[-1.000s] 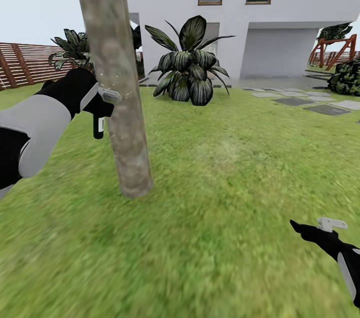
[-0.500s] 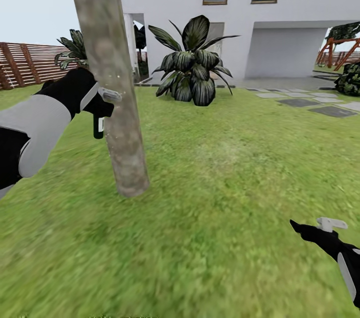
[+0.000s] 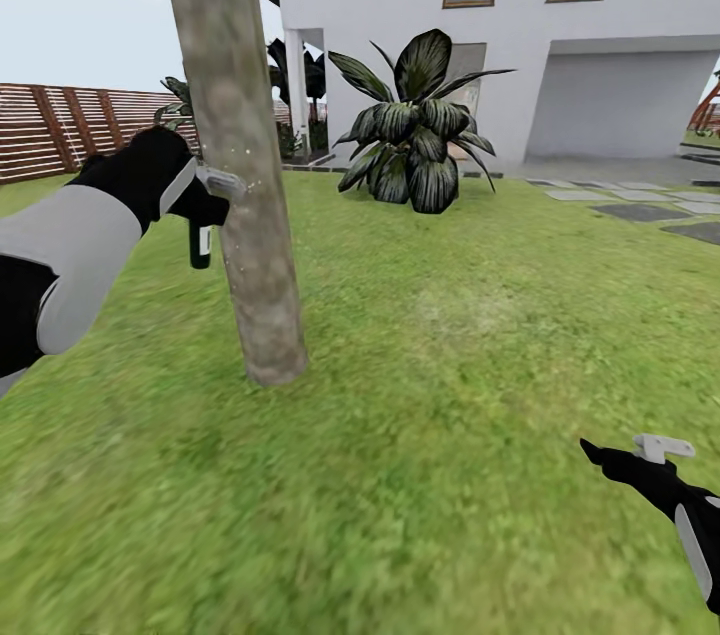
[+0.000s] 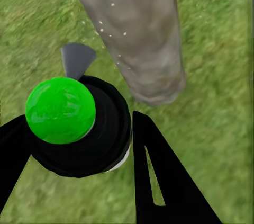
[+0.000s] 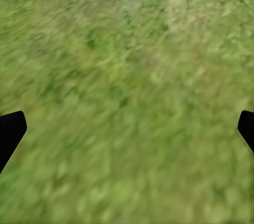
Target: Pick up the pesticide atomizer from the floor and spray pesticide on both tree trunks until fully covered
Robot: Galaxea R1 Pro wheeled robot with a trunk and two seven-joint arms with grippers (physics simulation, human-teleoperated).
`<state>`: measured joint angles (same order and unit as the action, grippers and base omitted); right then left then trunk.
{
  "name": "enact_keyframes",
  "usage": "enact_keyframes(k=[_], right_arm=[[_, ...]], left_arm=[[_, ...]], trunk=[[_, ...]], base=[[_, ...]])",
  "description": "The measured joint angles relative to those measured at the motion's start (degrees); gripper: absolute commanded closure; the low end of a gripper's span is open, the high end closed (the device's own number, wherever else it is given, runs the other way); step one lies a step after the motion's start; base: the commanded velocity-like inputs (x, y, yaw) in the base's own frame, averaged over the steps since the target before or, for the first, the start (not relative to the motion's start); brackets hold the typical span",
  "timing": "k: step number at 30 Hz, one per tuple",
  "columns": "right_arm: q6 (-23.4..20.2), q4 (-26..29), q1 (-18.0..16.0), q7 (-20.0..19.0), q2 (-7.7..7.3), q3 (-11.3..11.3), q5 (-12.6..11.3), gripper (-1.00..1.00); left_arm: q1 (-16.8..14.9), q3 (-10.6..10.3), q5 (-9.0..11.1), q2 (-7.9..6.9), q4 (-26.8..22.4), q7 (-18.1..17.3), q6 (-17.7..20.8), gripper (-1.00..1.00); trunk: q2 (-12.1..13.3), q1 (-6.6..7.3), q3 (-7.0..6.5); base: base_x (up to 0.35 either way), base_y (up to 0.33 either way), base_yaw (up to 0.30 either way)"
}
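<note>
Here, at the far left of the head view, a brown slat fence [image 3: 60,130] runs along the edge of the lawn [image 3: 430,395]. In front of it the left arm reaches in, and the left gripper [image 3: 196,200] has its jaws clenched on the pesticide atomizer [image 3: 200,243], whose black bottle hangs below the hand while its pale grey spray head points at the tree trunk [image 3: 240,165]. The nozzle sits just beside the bark, and a few small white specks show on the trunk near it. From the left wrist view, the black fingers [image 4: 159,176] flank the bottle's round body with a bright green disc on its end, and the trunk's base meets the grass just beyond. The trunk is thick, beige-grey and mottled, and it leans slightly as it rises out of the top of the head view. Further right, a broad-leaved dark plant [image 3: 420,130] grows before the white house [image 3: 520,35], with grey paving slabs [image 3: 640,205] set in the grass beside it. At the lower right, the right gripper [image 3: 640,460] hovers over bare grass, its jaws released and spread wide with nothing between them.
</note>
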<state>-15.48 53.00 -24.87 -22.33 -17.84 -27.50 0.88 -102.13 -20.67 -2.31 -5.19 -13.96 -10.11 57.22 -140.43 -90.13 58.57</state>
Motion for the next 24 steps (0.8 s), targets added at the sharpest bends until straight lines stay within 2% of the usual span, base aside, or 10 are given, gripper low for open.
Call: enact_keyframes(k=[9, 19, 21, 22, 23, 24], right_arm=[[0.0, 0.0, 0.0, 0.0, 0.0, 0.1, 0.0, -1.0], [0.0, 0.0, 0.0, 0.0, 0.0, 0.1, 0.0, -1.0], [0.0, 0.0, 0.0, 0.0, 0.0, 0.1, 0.0, -1.0], [0.0, 0.0, 0.0, 0.0, 0.0, 0.1, 0.0, -1.0], [0.0, 0.0, 0.0, 0.0, 0.0, 0.0, 0.0, -1.0], [0.0, 0.0, 0.0, 0.0, 0.0, 0.0, 0.0, -1.0]], left_arm=[[-0.2, 0.0, 0.0, -0.01, -3.5, 0.0, 0.0, 1.0], [-2.0, 0.1, 0.0, -0.05, -4.0, 0.0, 0.0, 1.0], [-2.1, 1.2, 0.0, -0.07, -4.0, 0.0, 0.0, 1.0], [-2.1, 2.5, 0.1, -0.07, -4.0, 0.0, 0.0, 1.0], [-2.1, 3.9, 0.0, -0.08, -4.0, 0.0, -0.1, 1.0], [-2.0, 7.0, 0.0, -0.13, -4.0, 0.1, -0.1, 1.0]], trunk=[[0.0, 0.0, 0.0], [0.0, 0.0, 0.0], [0.0, 0.0, 0.0], [0.0, 0.0, 0.0], [0.0, 0.0, 0.0], [0.0, 0.0, 0.0]], base=[[0.0, -0.002, 0.001], [0.0, 0.0, 0.0], [0.0, 0.0, 0.0], [0.0, 0.0, 0.0], [0.0, 0.0, 0.0], [0.0, 0.0, 0.0]])
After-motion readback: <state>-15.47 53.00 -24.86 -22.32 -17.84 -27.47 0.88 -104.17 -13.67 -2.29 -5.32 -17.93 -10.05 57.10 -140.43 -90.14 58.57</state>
